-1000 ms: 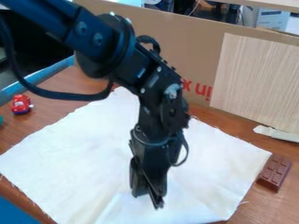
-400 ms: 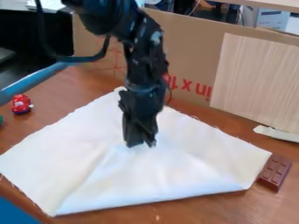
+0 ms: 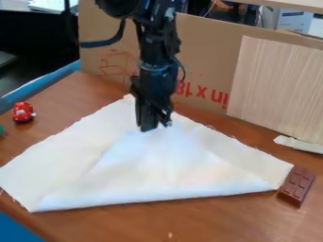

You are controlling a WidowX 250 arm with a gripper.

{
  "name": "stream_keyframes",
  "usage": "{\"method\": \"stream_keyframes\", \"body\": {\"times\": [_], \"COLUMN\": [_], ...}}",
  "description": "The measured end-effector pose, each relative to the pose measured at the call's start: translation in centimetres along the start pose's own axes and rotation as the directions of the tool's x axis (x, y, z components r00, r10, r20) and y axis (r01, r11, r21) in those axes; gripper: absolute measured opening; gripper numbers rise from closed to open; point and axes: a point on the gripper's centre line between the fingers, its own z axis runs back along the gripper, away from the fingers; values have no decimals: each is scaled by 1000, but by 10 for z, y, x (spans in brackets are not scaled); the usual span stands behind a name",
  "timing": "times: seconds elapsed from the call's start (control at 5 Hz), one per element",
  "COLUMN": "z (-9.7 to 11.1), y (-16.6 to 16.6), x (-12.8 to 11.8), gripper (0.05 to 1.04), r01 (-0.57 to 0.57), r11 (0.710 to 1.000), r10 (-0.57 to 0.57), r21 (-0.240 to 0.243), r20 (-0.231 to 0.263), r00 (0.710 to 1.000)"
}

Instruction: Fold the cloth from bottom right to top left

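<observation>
So, folded edge: the near side of the cloth (image 3: 63, 165) is a long crease (image 3: 157, 200), running from side to side over the brown table (image 3: 221, 220).
Chocolate bar: it lies (image 3: 296, 186) just beside the cloth's right-hand corner (image 3: 287, 168), outside the fold.
Flap: the doubled layer (image 3: 164, 163) rises from that crease and narrows away from the camera, up to my tips. I judge the fold more than half made.
Gripper: I (image 3: 156, 126) hang over the far half of the cloth, fingers close together. I take them to be closed on the flap's leading corner, though white cloth against my dark tips hides the pinch itself.
Far corner: this (image 3: 130, 97) is what my next move turns on. It lies beyond me and a little to the left in the view, with a strip of single cloth between. The crease's long axis runs across that path, so I would carry the flap away from the camera, low, then let go near that corner. Lifting high might let it slump askew.
Red toy car: it sits (image 3: 23, 112) well apart, off to the left.
Cardboard: the upright sheet (image 3: 208, 52) stands behind the cloth, so I should stop short of it.
</observation>
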Motion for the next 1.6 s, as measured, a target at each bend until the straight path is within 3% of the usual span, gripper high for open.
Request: {"method": "stream_keyframes", "body": {"times": [0.8, 1.0, 1.6], "z": [-16, -25, -15], "y": [68, 88, 123], "x": [45, 47, 41], "gripper": [51, 51, 51], "r01": [-145, -178, -253], "r11": [989, 984, 967], "r10": [145, 179, 252], "r21": [2, 14, -2], "r20": [-51, -74, -87], "r00": [988, 981, 964]}}
